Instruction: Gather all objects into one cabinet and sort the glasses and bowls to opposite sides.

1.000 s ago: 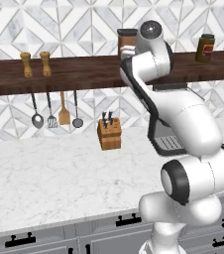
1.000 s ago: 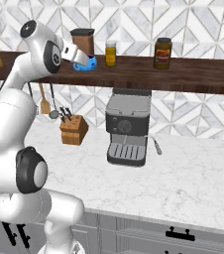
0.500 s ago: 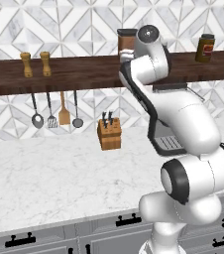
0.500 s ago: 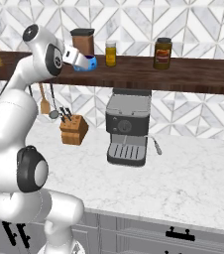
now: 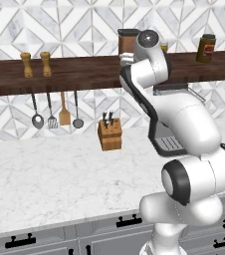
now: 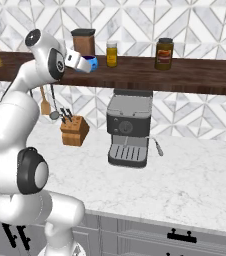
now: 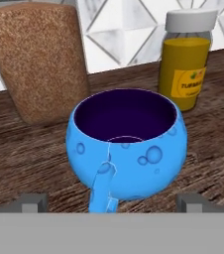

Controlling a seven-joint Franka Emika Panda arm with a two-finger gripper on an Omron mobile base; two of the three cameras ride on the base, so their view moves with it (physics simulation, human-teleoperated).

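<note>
The claw [image 7: 111, 202] stands fully open at the dark wooden shelf [image 6: 195, 75], its two finger tips [image 7: 33, 202] set wide to either side of a blue cup [image 7: 129, 149]. Neither tip touches the cup, so nothing is held. The cup sits upright on the shelf directly ahead of the claw, its handle turned back toward the claw and its dark inside showing.

Room is tight behind the cup. A tall brown jar [image 7: 34, 59] stands just beyond it on one side, and a yellow spice jar [image 7: 187, 64] with a white lid stands just beyond it on the other; the tiled wall closes the shelf off right behind them. The gaps between the cup and each finger tip are bare shelf wood. In the right base view the cup [image 6: 89, 64] sits at the front of the shelf, with the shelf's front edge just under the claw [image 6: 83, 62].

Farther along the shelf, well apart from the claw, a dark jar [image 6: 164, 53] stands on one side and two small wooden shakers [image 5: 35, 64] on the other. Below the claw, on the marble counter [image 6: 195, 175], are a knife block [image 6: 75, 131] and a coffee machine [image 6: 129, 130], with utensils [image 5: 55, 112] hanging under the shelf.

Against the earlier frames, the arm has pressed slightly closer to the shelf; the jaws are as wide as before.
</note>
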